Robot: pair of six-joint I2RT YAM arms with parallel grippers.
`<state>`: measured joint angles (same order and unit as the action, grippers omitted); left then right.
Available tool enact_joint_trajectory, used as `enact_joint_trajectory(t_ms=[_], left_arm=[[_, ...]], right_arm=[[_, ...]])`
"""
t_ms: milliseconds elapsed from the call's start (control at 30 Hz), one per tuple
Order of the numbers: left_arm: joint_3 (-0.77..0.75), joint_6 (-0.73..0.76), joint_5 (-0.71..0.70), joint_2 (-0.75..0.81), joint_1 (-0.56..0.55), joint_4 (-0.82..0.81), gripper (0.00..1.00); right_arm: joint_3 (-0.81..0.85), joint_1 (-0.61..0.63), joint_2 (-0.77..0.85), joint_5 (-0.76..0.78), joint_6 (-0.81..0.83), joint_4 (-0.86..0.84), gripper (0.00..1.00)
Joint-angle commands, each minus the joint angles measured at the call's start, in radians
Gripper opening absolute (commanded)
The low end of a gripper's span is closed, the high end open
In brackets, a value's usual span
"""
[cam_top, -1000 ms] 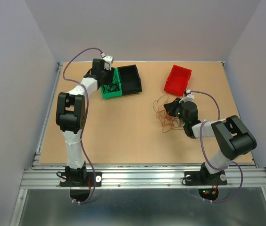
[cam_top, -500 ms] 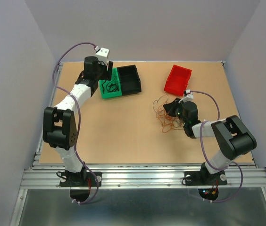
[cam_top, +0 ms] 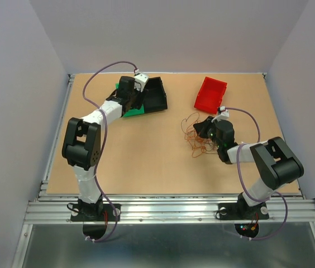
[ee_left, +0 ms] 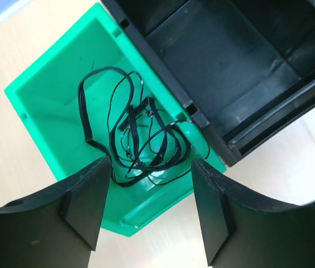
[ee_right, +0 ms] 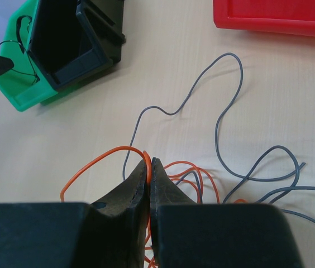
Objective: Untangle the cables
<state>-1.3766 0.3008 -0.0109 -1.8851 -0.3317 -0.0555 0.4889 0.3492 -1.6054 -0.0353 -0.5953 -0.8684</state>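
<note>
Left gripper [ee_left: 150, 170]: jaws spread wide, empty, above the green bin [ee_left: 46, 95].
Black cable [ee_left: 141, 139]: coiled inside green bin, far-left area of the table [cam_top: 146, 156], black bin [ee_left: 224, 67] against it.
Orange cable [ee_right: 96, 159], grey cable [ee_right: 224, 89]: tangled right of centre, near red bin [ee_right: 275, 14].
Right gripper [ee_right: 149, 163]: closed, pinching orange cable.

Pale lilac walls [cam_top: 12, 111] enclose a light wooden tabletop [cam_top: 141, 151].

Cable [ee_left: 146, 139] in left bin [ee_left: 51, 95]; second bin [ee_left: 219, 61] beside, seemingly touching; loose cables [cam_top: 192, 139] rightward.
</note>
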Motion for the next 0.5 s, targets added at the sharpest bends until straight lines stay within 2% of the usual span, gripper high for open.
enact_joint_trajectory(t_ms=[0, 67, 100, 200, 233, 467], left_arm=[[-0.082, 0.027, -0.05, -0.012, 0.008, 0.013, 0.68], [-0.105, 0.02, -0.076, -0.042, 0.008, 0.022, 0.59], [-0.108, 0.02, -0.101, -0.049, 0.008, 0.022, 0.44], [-0.111, 0.014, -0.133, -0.055, 0.011, 0.008, 0.17], [-0.11, 0.006, -0.15, -0.055, 0.016, -0.001, 0.02], [-0.162, -0.051, -0.133, -0.1, 0.083, 0.009, 0.0]], right_arm=[[0.008, 0.004, 0.007, -0.006, 0.014, -0.046, 0.01], [0.008, 0.004, 0.01, -0.005, 0.014, -0.046, 0.0], [0.007, 0.004, 0.012, -0.005, 0.014, -0.046, 0.01], [0.005, 0.004, 0.013, -0.005, 0.014, -0.046, 0.01], [0.004, 0.005, 0.016, -0.006, 0.014, -0.046, 0.01], [0.008, 0.004, 0.012, -0.008, 0.011, -0.046, 0.0]])
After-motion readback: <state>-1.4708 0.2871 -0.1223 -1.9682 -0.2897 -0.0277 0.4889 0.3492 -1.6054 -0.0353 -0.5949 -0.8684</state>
